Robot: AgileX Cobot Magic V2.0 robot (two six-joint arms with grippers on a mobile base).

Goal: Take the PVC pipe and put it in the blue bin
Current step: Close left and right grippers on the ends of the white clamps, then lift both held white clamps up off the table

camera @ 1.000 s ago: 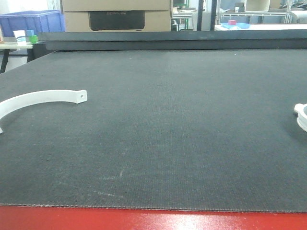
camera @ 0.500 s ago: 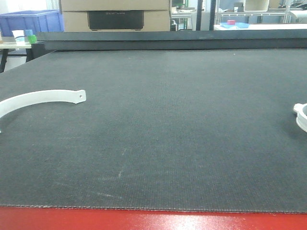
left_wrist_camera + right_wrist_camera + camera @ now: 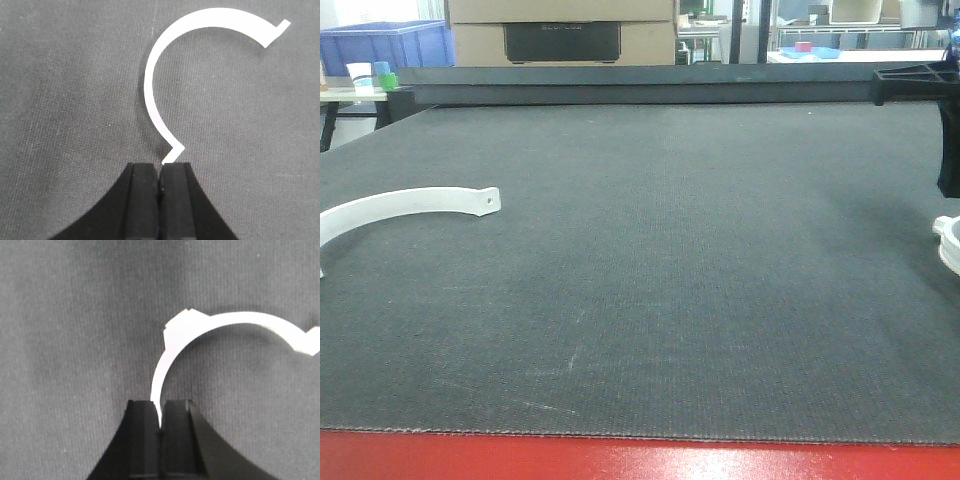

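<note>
On the dark mat (image 3: 650, 260) the PVC pipe (image 3: 220, 322) lies at the far right edge of the front view, only partly in frame. From the right wrist we see it as a whitish curved piece with a flat tab at one end. Its other end runs down to the tips of the right gripper (image 3: 160, 406), whose jaws are pressed together. We cannot tell whether they touch the piece. A black part of the right arm (image 3: 948, 140) hangs above the pipe. On the left side of the mat lies a long white arc strip (image 3: 410, 205) with a hole at its end. The left gripper (image 3: 160, 167) hovers just beside one tab of it, jaws pressed together on nothing. The blue bin (image 3: 385, 45) stands far off to the left, beyond the mat.
</note>
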